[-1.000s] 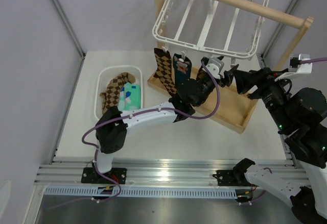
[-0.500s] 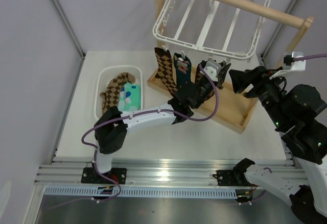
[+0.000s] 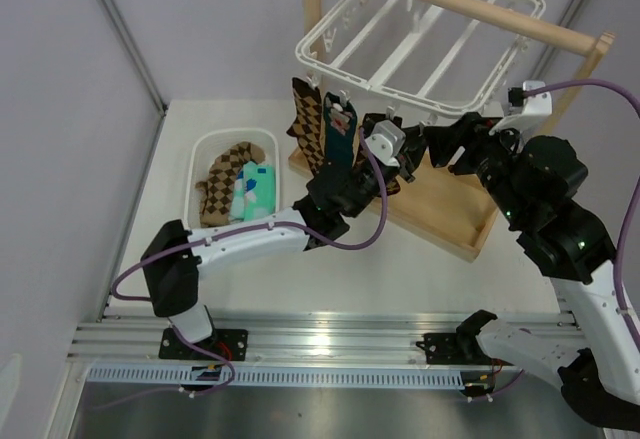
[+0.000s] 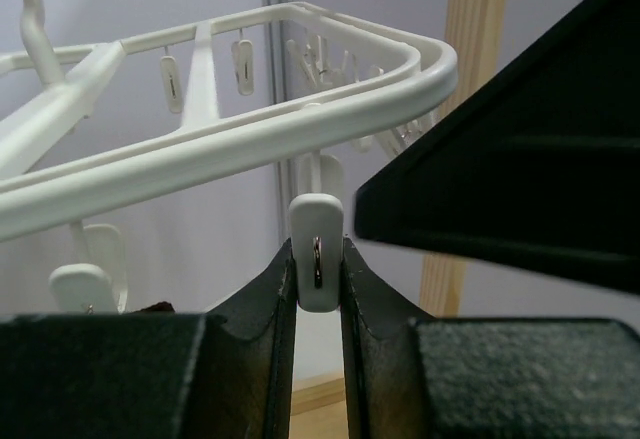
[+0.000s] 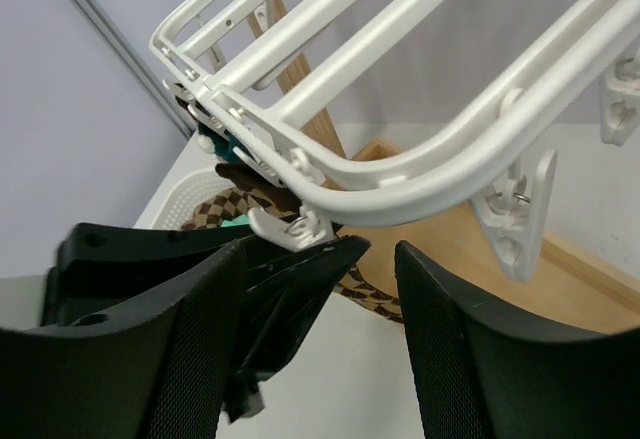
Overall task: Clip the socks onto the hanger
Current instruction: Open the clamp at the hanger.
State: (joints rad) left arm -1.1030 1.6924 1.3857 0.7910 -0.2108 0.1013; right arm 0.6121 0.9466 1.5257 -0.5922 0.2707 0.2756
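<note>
hanging socks: a brown argyle sock (image 3: 308, 124) and a dark teal sock (image 3: 340, 134) dangle side by side from clips at the left end of the hanger's near rim.
hanger: white grid frame (image 3: 420, 44), hooked over the rod (image 3: 470, 4) of the wooden stand, sitting tilted rather than level, with small white clips dangling all round its rim.
left fingers: narrow in the left wrist view, the two dark pads (image 4: 265, 319) pressed on either side of one white clip (image 4: 318, 214) that hangs from the rim. clip is upright, its metal spring ring showing between the pads.
left arm: stretched from its base up across the worktop (image 3: 400, 269), with the wrist just right of the teal sock.
right fingers: standing apart (image 5: 170, 349), nothing between the pads. they sit just under the hanger's rim, and the clip (image 5: 290, 227) held by the left fingers lies above the gap between them.
right arm: reaches in from the right, its tip close to the left arm's tip below the near rim.
basket: white oval mesh (image 3: 192, 199) on the worktop left of the stand, holding more argyle fabric (image 3: 220, 184) and a mint green sock (image 3: 258, 187).
stand base: wooden tray (image 3: 450, 209) lying beneath the hanger.
third sock: brown argyle fabric (image 5: 372, 294) shows below the rim in the right wrist view. cannot tell whether it is clipped.
</note>
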